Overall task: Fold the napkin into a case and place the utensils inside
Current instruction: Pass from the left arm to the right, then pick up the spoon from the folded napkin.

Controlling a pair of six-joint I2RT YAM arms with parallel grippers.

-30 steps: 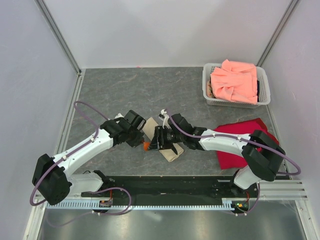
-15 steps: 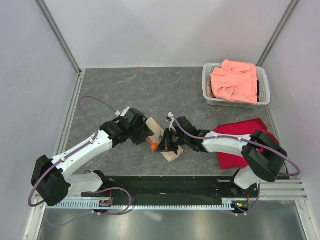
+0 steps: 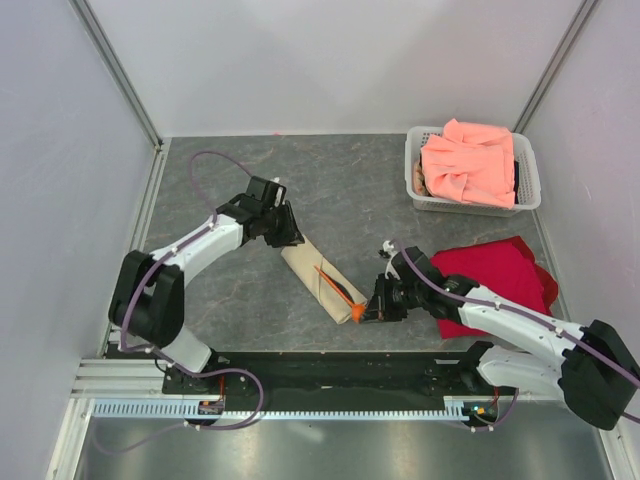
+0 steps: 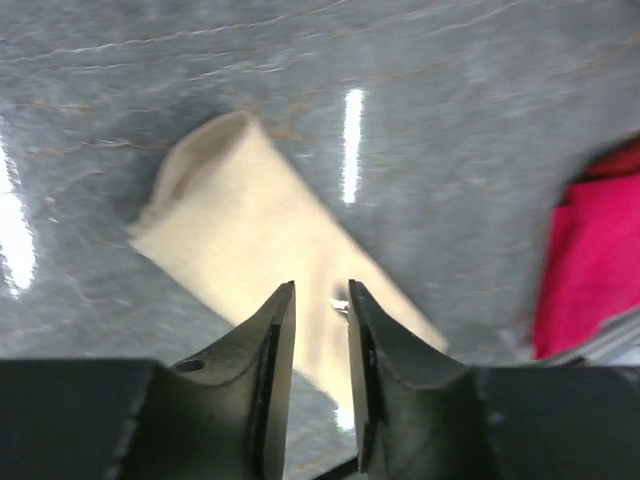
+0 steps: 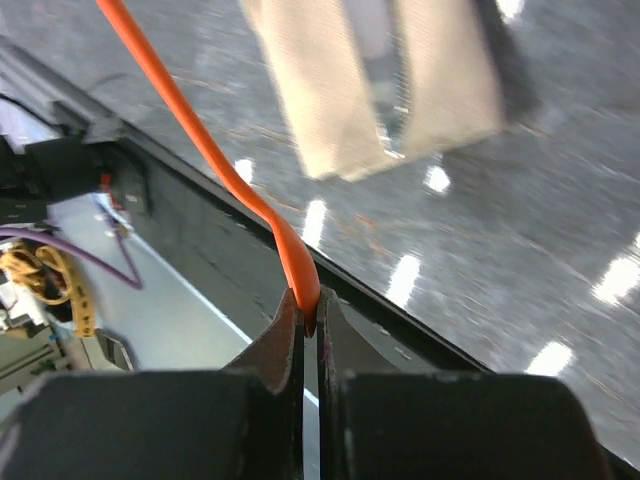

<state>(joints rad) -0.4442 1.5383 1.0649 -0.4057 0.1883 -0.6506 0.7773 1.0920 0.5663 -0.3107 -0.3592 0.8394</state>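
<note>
Shows the case (image 3: 308, 272) lying diagonally on the counter (image 3: 400, 200). Pinches the orange spoon (image 5: 215, 150) by one end in the tightly closed right end effector (image 5: 308, 305), shaft slanting along the case. Holds the left end effector (image 4: 320, 288) narrowly parted, empty, over the case's far end.

I read the case (image 3: 305, 268) as soft, matt beige cloth with a fine weave, and the orange spoon (image 5: 290, 250) as smooth, slightly glossy plastic. The table (image 3: 400, 200) top looks like grey marbled sheet, glossy enough to throw bright glare streaks. The basket (image 3: 411, 165) is white perforated plastic.
</note>
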